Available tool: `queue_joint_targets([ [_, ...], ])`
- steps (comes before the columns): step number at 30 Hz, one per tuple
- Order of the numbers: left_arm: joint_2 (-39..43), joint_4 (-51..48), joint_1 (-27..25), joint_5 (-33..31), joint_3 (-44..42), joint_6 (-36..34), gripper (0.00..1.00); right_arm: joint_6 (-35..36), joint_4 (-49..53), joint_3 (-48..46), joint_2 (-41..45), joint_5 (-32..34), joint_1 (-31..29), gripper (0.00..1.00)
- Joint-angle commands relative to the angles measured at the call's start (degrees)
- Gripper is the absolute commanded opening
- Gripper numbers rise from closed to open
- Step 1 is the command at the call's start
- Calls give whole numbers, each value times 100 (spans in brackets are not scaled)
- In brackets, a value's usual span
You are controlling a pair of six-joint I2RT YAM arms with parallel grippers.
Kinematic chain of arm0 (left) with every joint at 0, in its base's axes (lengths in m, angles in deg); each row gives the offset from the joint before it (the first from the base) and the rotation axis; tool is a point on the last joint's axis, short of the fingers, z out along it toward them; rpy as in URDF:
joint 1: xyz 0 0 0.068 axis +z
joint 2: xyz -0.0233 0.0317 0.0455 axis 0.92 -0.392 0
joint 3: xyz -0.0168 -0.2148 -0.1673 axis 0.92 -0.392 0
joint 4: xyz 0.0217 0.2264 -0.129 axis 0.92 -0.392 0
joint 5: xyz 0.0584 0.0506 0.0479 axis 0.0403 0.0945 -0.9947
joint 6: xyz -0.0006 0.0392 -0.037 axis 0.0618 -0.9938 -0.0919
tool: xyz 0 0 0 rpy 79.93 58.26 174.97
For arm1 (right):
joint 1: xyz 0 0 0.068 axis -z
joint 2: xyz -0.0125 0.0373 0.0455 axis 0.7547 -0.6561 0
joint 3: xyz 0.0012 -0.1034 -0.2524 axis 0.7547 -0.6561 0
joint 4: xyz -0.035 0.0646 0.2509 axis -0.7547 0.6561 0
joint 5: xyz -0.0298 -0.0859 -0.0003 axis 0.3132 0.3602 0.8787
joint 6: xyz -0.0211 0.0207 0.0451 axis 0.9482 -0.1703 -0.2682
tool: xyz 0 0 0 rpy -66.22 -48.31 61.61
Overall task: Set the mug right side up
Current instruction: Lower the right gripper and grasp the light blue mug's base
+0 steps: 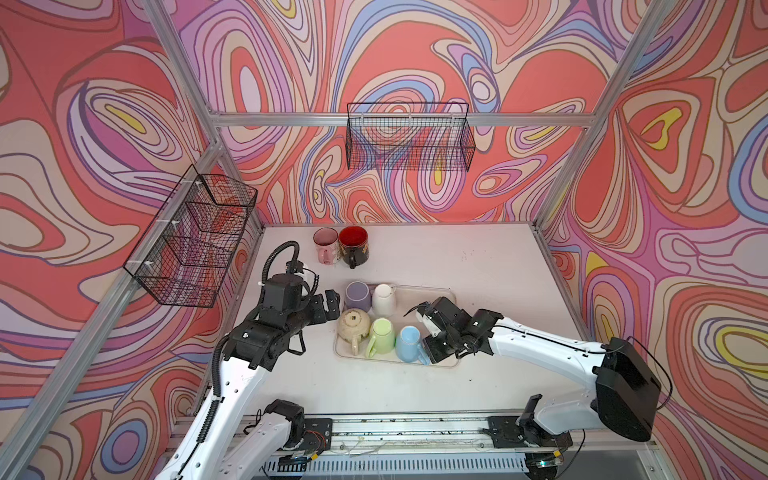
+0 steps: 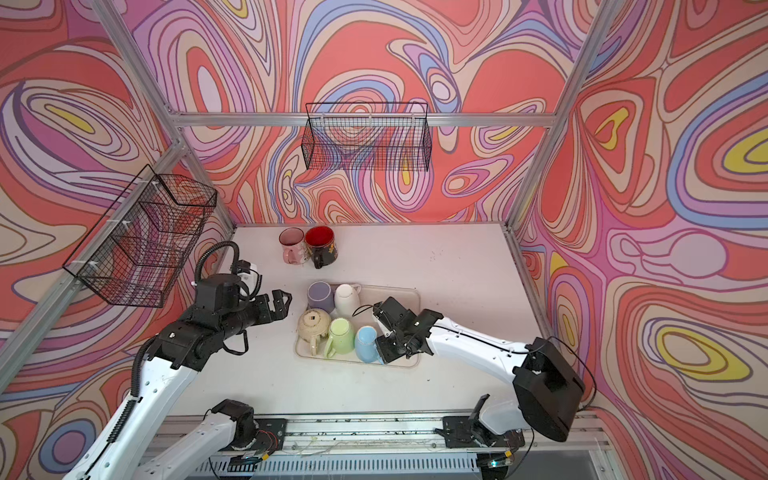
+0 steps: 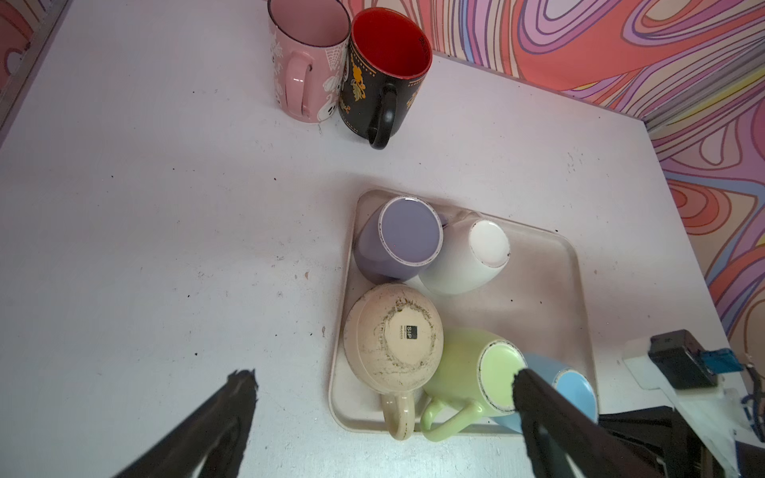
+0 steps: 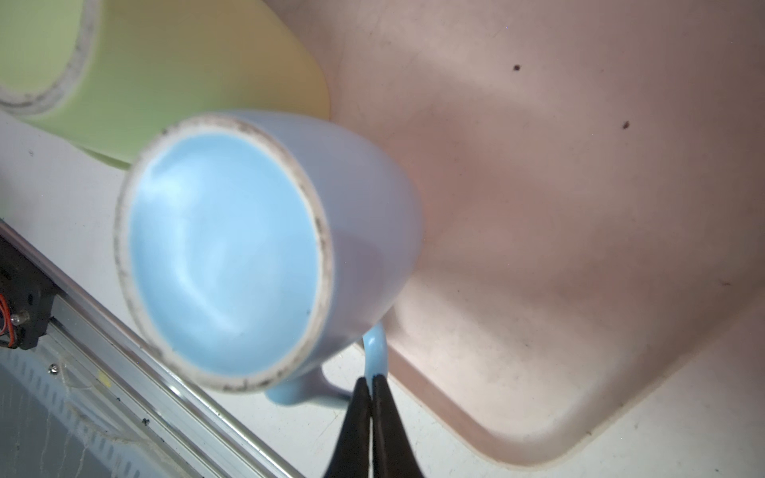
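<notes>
"Right wrist view first: what is the right gripper [image 4: 371,383] doing?" the first operator is asking.

"It is shut at the handle [image 4: 374,351] of the blue mug [image 4: 223,252], holding nothing," the second is answering. "Its two black fingers are pressing together beside the thin loop, with no gap showing between them."

"And where is the blue mug sitting?"

"It is standing mouth down, base facing up, on the tray [image 1: 440,295]. In both top views it is taking the right end of the near row, just beside the green mug [image 1: 381,334]. The handle is pointing toward the near right. Whether the rim is lying flat on the tray cannot be told."

"What is the left gripper [image 1: 333,306] doing?"

"It is hovering over the table [image 1: 457,257] just left of the tray, jaws spread wide, gripping nothing. In the left wrist view it is looking down on the mugs."

"Which others are sharing the tray?"

"The cream mug [image 1: 353,326] is sitting left of the green one. The purple mug [image 1: 357,294] and the white mug [image 1: 383,299] are filling the far row. All are showing their bases. The pink mug [image 1: 326,245] and the black mug [image 1: 353,247] are standing upright, side by side, near the table's far edge."
</notes>
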Motion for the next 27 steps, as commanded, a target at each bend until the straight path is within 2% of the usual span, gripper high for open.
queue_joint_targets([
  [1, -18, -25, -5, -42, -55, -30, 100, -97, 157, 2, 201, 243, -46, 4],
  [6, -3, -6, -10, 22, -46, -58, 100, -73, 584, 191, 335, 390, -47, 14],
  [10, 43, -6, -5, 34, -55, -70, 100, -56, 766, 346, 526, 331, -95, 31],
  [14, 70, 4, -9, 37, -60, -69, 100, -65, 795, 549, 402, 358, -312, 40],
  [20, 69, 8, -10, 77, -63, -79, 100, -80, 727, 818, -82, 539, -710, 46],
  [27, 65, 4, -5, 107, -64, -80, 100, -104, 644, 951, -519, 681, -886, 47],
])
